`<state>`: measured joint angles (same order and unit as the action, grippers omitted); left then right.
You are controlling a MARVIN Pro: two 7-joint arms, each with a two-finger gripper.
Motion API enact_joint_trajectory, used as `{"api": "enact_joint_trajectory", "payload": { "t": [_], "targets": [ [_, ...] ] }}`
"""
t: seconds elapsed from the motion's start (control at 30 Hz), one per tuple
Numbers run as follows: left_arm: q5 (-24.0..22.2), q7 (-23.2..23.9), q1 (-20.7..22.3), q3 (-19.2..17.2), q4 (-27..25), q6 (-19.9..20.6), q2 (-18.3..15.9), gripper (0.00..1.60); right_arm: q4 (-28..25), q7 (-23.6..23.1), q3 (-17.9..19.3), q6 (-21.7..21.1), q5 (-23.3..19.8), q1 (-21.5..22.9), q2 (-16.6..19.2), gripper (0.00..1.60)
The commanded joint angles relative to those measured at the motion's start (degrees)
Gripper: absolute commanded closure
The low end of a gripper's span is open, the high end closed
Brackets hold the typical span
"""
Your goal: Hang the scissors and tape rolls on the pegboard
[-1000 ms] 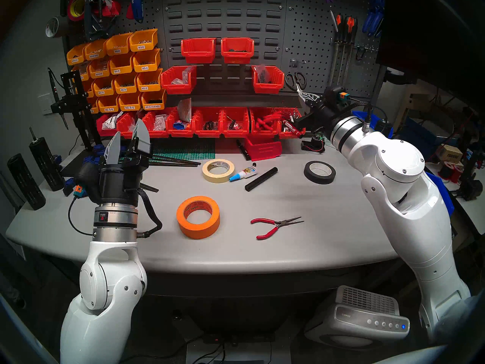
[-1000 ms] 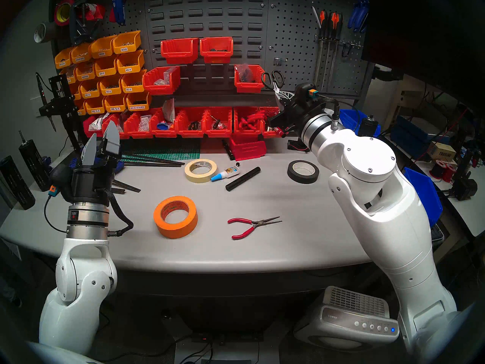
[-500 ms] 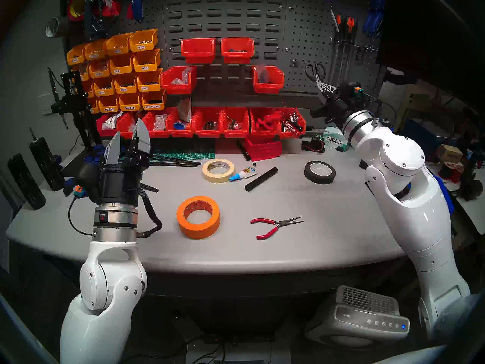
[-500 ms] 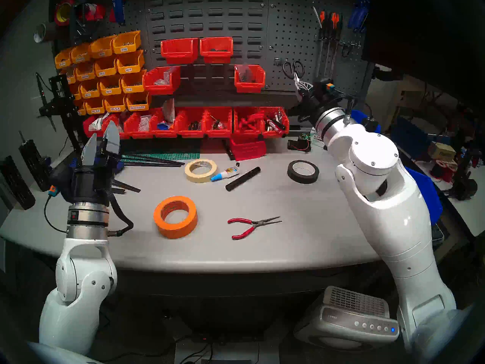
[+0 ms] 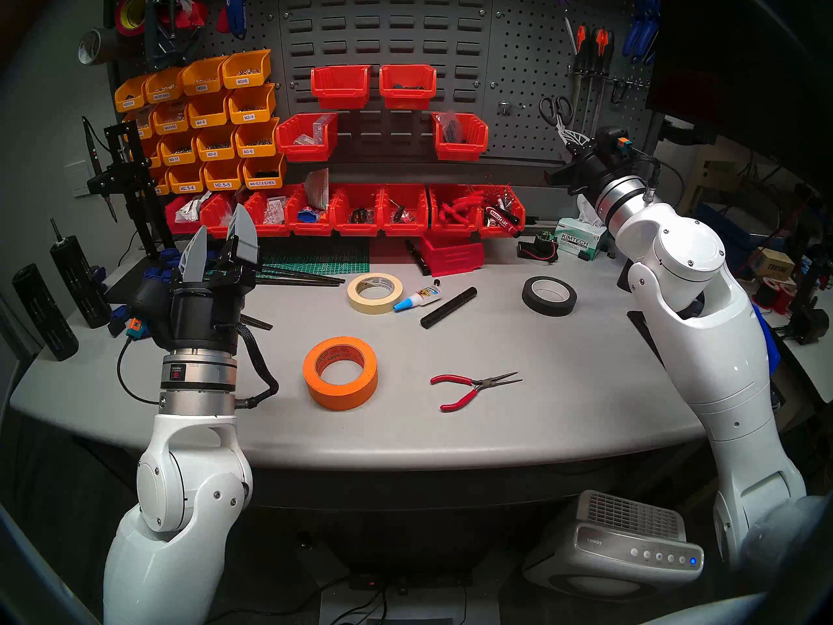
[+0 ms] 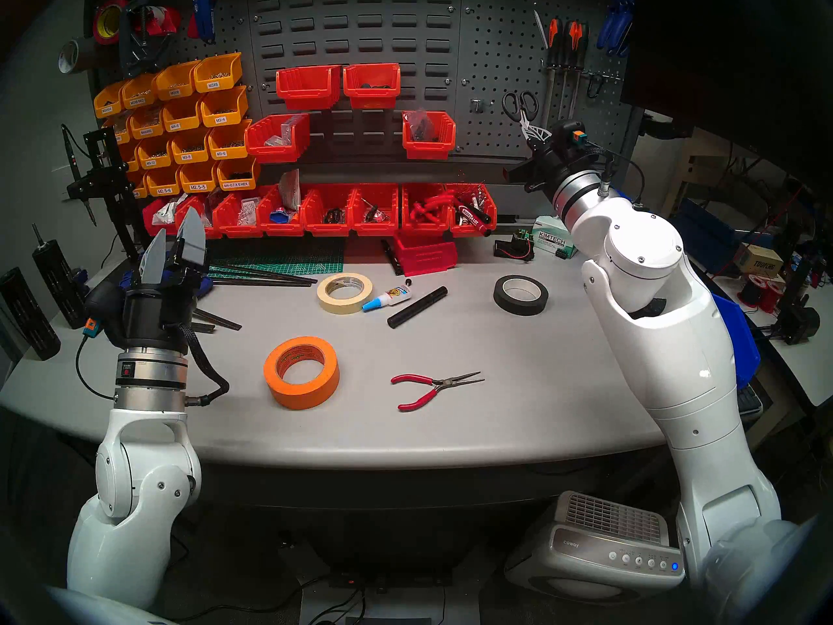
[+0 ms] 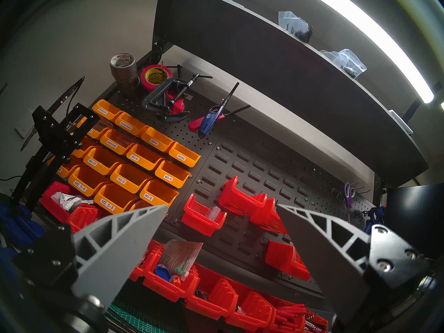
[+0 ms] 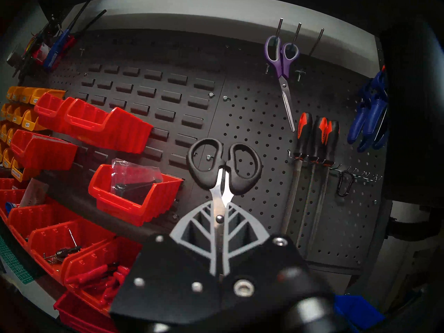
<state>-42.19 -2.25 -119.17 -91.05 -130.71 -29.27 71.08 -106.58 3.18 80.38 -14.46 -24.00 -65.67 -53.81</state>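
Note:
The scissors (image 5: 555,109) (image 8: 224,166) have black loop handles and short silver blades. My right gripper (image 5: 569,137) (image 8: 219,206) is shut on the blades and holds them handles-up in front of the dark pegboard (image 5: 527,69) (image 8: 254,123), left of the hanging files. The cream tape roll (image 5: 375,292) lies flat mid-table. The orange tape roll (image 5: 340,372) lies nearer the front. My left gripper (image 5: 221,238) (image 7: 222,206) is open and empty, raised over the table's left side and pointing at the bins.
Red-handled pliers (image 5: 473,387), a black tape roll (image 5: 549,295), a glue bottle (image 5: 417,298) and a black rod (image 5: 448,306) lie on the table. Purple scissors (image 8: 282,58), files (image 8: 312,138) and blue clamps (image 8: 371,118) hang on the pegboard. Red bins (image 5: 459,134) jut out left of the scissors.
My right arm has carried the scissors up and to the right, from beside the red bin to in front of the pegboard near the files. The left arm has not moved.

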Motion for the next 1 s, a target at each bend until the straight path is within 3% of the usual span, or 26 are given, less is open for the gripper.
{"api": "enact_joint_trajectory", "payload": {
  "t": [0.0, 0.97],
  "targets": [
    [0.0, 0.2, 0.6, -0.1, -1.6, -0.5, 0.1, 0.00, 1.9, -1.5, 0.3, 2.0, 0.3, 6.1, -1.7, 1.60],
    [0.0, 0.2, 0.6, -0.1, -1.6, -0.5, 0.1, 0.00, 14.1, -7.2, -3.1, 1.2, 2.8, 16.9, -6.2, 1.60]
  ]
}}
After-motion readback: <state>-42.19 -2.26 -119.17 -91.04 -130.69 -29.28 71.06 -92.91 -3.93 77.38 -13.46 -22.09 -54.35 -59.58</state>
